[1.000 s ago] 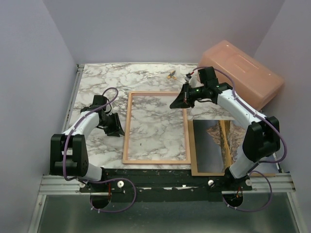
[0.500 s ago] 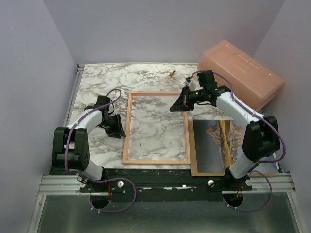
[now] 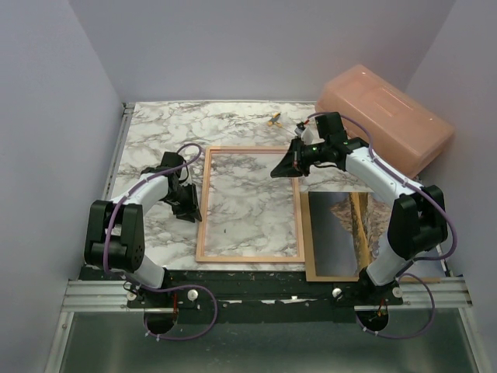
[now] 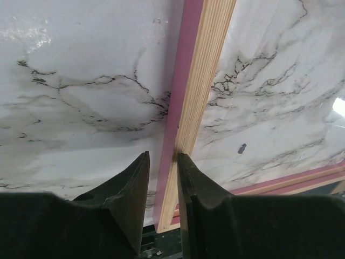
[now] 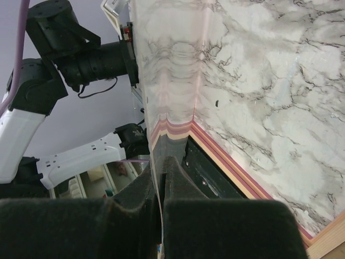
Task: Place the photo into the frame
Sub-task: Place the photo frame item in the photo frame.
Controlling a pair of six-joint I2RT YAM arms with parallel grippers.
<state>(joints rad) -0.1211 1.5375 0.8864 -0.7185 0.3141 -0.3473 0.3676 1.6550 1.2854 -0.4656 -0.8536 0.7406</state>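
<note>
Grippers at the frame [image 3: 249, 257], which lies wood-coloured side up on the marble table [image 3: 155, 132]: the left gripper [image 4: 163, 156] stands narrowly parted astride the frame's left rail, pink face beside one finger and layered wood edge against the other, though whether it actually pinches the rail cannot be told. The right gripper [image 5: 161, 162], at the frame's far right corner, is closed tight on the edge of a thin glossy clear sheet [image 5: 172, 65] that mirrors the marble. The photo [image 3: 332, 229] lies picture side up on a brown backing board [image 3: 310, 241] just right of the frame.
</note>
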